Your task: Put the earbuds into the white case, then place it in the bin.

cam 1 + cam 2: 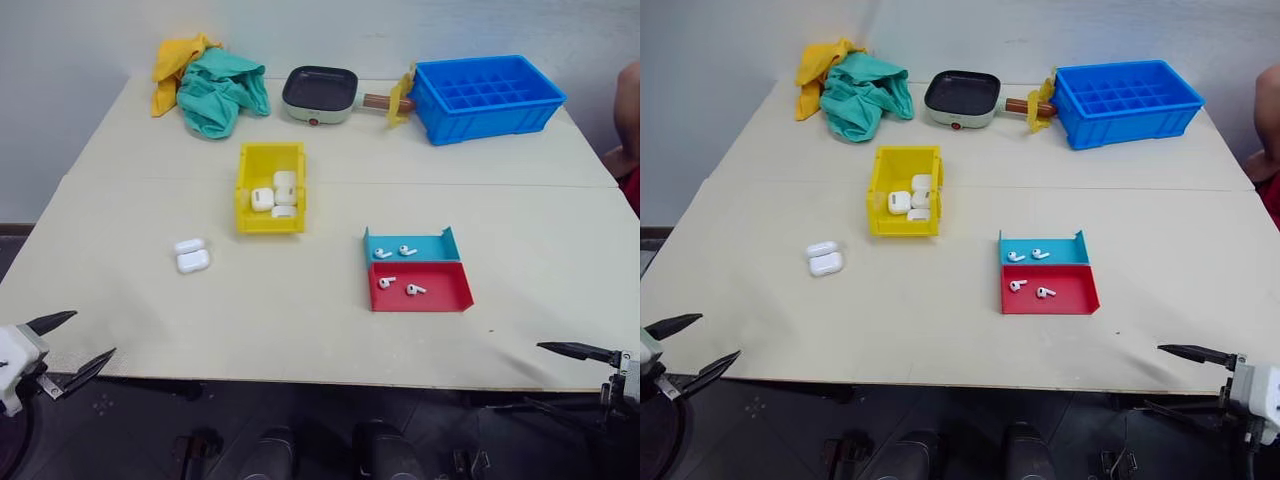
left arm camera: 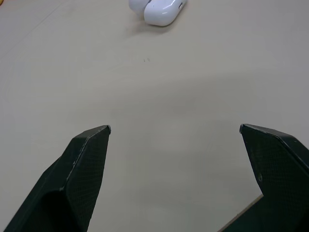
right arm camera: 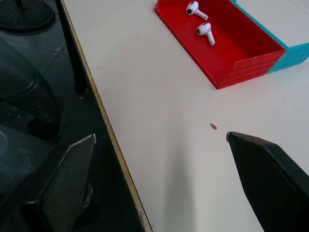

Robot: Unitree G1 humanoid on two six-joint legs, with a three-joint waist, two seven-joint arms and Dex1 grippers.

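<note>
Both pincers hang spread wide and empty at the near edge of the table (image 1: 560, 260), the left gripper (image 1: 68, 345) off its near left corner and the right gripper (image 1: 1188, 352) off its near right corner.

Taking the red tray (image 1: 445, 290) as the landmark: two of the earbuds (image 1: 387, 282) lie inside it, apart from each other, and two more sit in the teal tray (image 1: 435, 245) that touches it on the far side. From the red tray the right gripper is nearer, toward the near right corner (the right wrist view looks along its fingers toward that tray's end wall), so I judge the earbuds are its job.

The white case (image 1: 193, 261) lies well to the left of the red tray, lid flipped open, its long axis running roughly across the table. The left gripper is plainly the nearer one to it, with the case ahead of its fingers. The bin (image 1: 248, 205) stands beyond and left of the red tray, between it and the case but farther back, already holding a few closed cases.

No earbud is in the open case yet.
</note>
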